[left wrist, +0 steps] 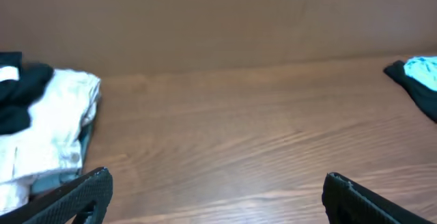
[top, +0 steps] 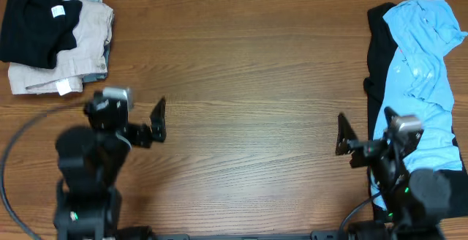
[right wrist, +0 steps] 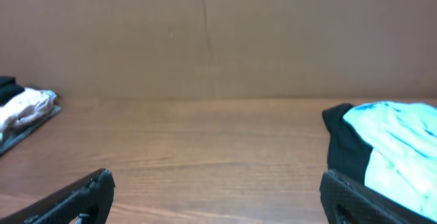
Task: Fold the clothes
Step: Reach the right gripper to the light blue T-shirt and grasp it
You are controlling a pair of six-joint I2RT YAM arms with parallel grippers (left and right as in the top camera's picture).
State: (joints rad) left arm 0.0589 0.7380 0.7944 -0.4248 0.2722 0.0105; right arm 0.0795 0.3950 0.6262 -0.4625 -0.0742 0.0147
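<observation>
Woodgrain table (top: 241, 57) first: brown planks with the grain running left to right, taking up nearly everything seen from above. Along the table's right edge lies the light blue T-shirt (top: 428, 57), soft cotton, rumpled and unfolded, its long axis running from the table's far edge toward the near one. It is draped over a black garment (top: 376, 64), which shows as a dark strip down the shirt's left side and follows the same line.

At the table's far left corner sits a folded stack, a black piece (top: 29, 24) on top of a beige one (top: 88, 46), each with a small white tag.

Only the overhead view shows the shirt's full length, though its near end is hidden by the right arm. The right wrist view catches just one end, blue over black (right wrist: 341, 142). The left wrist view sees only a tip of it (left wrist: 423, 70) at the frame's right edge. Both wrist views show a plain brown panel (right wrist: 205, 39) standing behind the table.

At the table's near side, the left gripper (top: 159, 121) and right gripper (top: 341, 134) both have their dark fingers spread wide, holding nothing.
</observation>
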